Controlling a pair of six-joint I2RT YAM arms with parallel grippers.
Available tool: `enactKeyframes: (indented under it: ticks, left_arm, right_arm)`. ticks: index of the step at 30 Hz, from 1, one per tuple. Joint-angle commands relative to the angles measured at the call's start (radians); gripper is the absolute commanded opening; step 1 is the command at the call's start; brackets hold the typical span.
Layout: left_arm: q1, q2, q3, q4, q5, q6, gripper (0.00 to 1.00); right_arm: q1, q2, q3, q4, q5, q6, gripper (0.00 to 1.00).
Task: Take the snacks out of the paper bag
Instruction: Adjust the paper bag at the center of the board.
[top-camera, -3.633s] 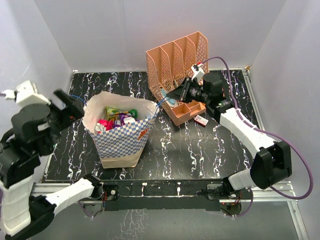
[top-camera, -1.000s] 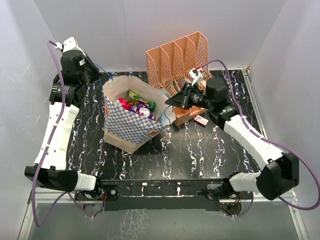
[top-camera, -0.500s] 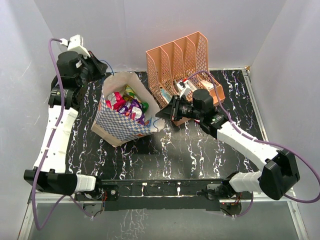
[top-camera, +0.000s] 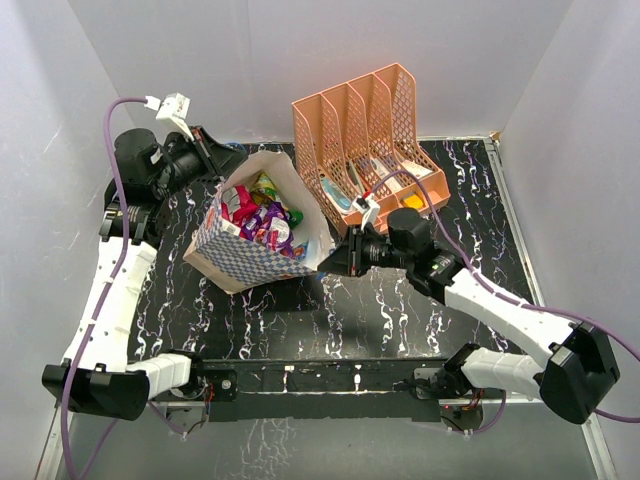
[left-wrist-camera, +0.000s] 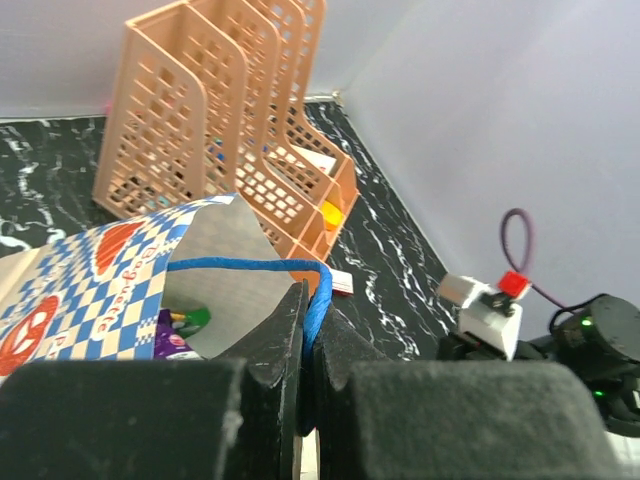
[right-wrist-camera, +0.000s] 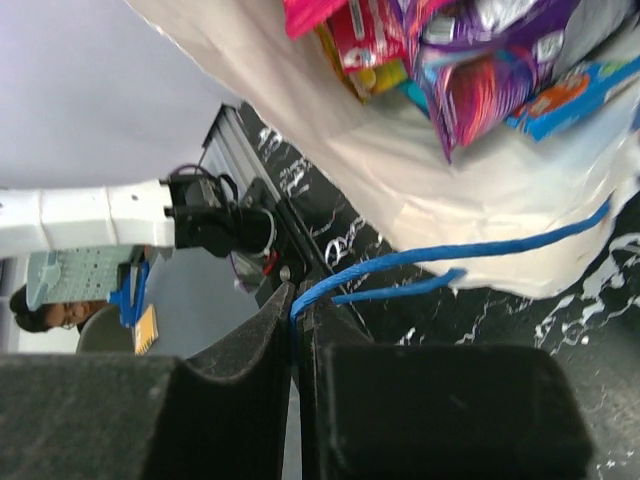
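**Top external: both tools pinch the bag's cords, snacks inside**

Top external shows you the paper bag (top-camera: 240, 258) tilted on the black marbled worktop (top-camera: 400, 310), left of centre. Its mouth gapes upward just beside the peach organizer (top-camera: 365, 120); you cannot tell whether the two touch. The snacks (top-camera: 262, 215) lie heaped inside the bag: magenta, purple, green and red packets.

Your left tool (top-camera: 220, 158) is at the bag's far-left rim. In the left wrist view its fingers (left-wrist-camera: 280, 350) are pressed together, with the blue cord handle (left-wrist-camera: 250, 265) clamped between them.

Your right tool (top-camera: 332, 264) sits at the bag's near-right corner, well above the worktop. In the right wrist view its jaws are closed tight on the other cord handle (right-wrist-camera: 450, 252), which runs to the bag's cream wall below the packets.
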Motion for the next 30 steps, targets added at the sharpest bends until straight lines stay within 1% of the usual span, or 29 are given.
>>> enactKeyframes:
  ticks: [1,5,6,8,11,14,16,18,19,20,22,25,27,30]
  left_arm:
    - [-0.009,-0.058,-0.018,0.111,0.186,-0.057,0.0]
    - [-0.012,-0.077,-0.068,0.15,0.255,-0.111,0.0]
    - [-0.014,-0.084,-0.087,0.167,0.271,-0.127,0.0]
    - [-0.017,-0.099,-0.117,0.186,0.29,-0.141,0.0]
    - [-0.019,-0.111,-0.129,0.18,0.287,-0.14,0.0]
    - [-0.024,-0.102,-0.101,0.173,0.286,-0.13,0.0]
    - [-0.032,-0.085,-0.055,0.128,0.284,-0.097,0.0]
    - [-0.048,-0.076,-0.026,0.094,0.276,-0.072,0.0]
    - [-0.053,-0.075,-0.022,0.091,0.276,-0.067,0.0]
    - [-0.055,-0.078,-0.024,0.094,0.277,-0.068,0.0]
    - [-0.056,-0.086,-0.037,0.108,0.279,-0.073,0.0]
    - [-0.058,-0.092,-0.049,0.107,0.267,-0.072,0.0]
    - [-0.058,-0.094,-0.043,0.094,0.261,-0.068,0.0]
    - [-0.058,-0.097,-0.055,0.114,0.263,-0.088,0.0]
  right_arm:
    - [0.043,-0.045,-0.063,0.005,0.009,-0.016,0.09]
    - [0.048,-0.07,-0.113,-0.044,0.045,-0.032,0.13]
    - [0.048,-0.08,-0.11,-0.081,0.073,-0.051,0.15]
    - [0.049,-0.111,-0.085,-0.194,0.178,-0.101,0.2]
    - [0.048,-0.154,-0.027,-0.367,0.349,-0.17,0.38]
    - [0.046,-0.171,0.064,-0.527,0.491,-0.226,0.53]
    - [0.047,-0.176,0.126,-0.6,0.578,-0.259,0.66]
    - [0.047,-0.17,0.196,-0.656,0.665,-0.295,0.83]
    - [0.046,-0.163,0.229,-0.679,0.712,-0.315,0.88]
    - [0.047,-0.153,0.262,-0.691,0.752,-0.341,0.92]
    - [0.047,-0.118,0.333,-0.701,0.802,-0.391,0.93]
    - [0.046,-0.042,0.445,-0.699,0.806,-0.46,0.93]
    - [0.046,0.014,0.51,-0.684,0.754,-0.498,0.92]
    - [0.048,0.097,0.556,-0.615,0.617,-0.51,0.83]
